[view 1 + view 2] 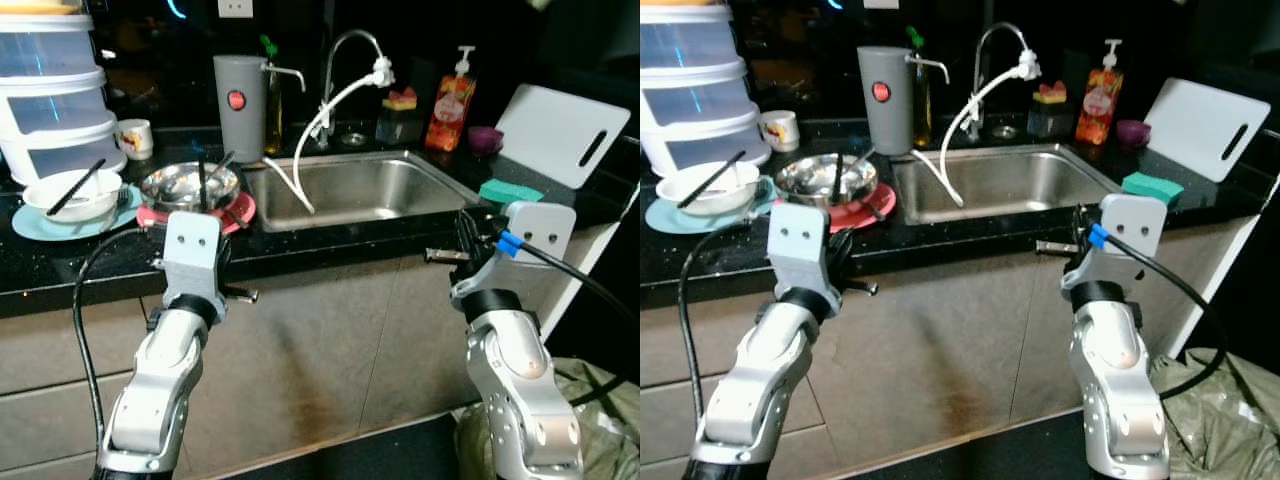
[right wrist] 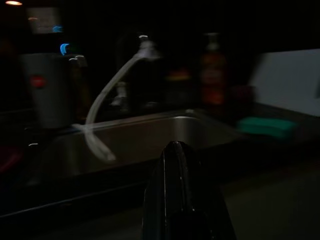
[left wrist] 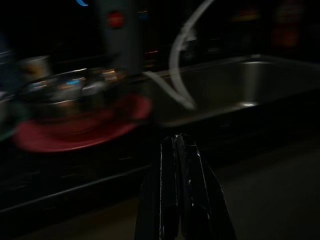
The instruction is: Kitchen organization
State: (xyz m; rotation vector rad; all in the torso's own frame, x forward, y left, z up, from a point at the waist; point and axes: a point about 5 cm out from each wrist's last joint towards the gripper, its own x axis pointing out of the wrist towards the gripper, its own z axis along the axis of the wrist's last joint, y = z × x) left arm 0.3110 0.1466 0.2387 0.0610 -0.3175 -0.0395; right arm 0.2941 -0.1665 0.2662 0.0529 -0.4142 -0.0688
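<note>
Your left end effector (image 3: 180, 165) has its two black fingers pressed together with nothing between them, held in front of the cabinet a little higher than the bench (image 1: 60, 275) edge and aimed toward the red plate (image 1: 240, 212). Your right end effector (image 2: 174, 165) is likewise closed and empty, raised at the bench edge in front of the sink (image 1: 350, 190).

Moving outward on the left: the red plate carries a steel bowl (image 1: 185, 183) with utensils standing in it. Beside it a white bowl (image 1: 70, 195) with black chopsticks sits on a pale blue plate (image 1: 30, 225), with a small mug (image 1: 135, 138) and a stack of clear containers (image 1: 50, 90) behind.

On the right, a green sponge (image 1: 510, 191) lies on the bench near the white cutting board (image 1: 562, 130), which leans against the wall. The soap bottle (image 1: 450, 100) and grey canister (image 1: 238, 105) stand behind the sink, and a white hose (image 1: 320, 125) droops from the tap into the basin.

As I read it, you have barely started: the sink basin looks empty, the dirty dishes are all still on the bench, and nothing is gripped. Everything remains to be sorted.
</note>
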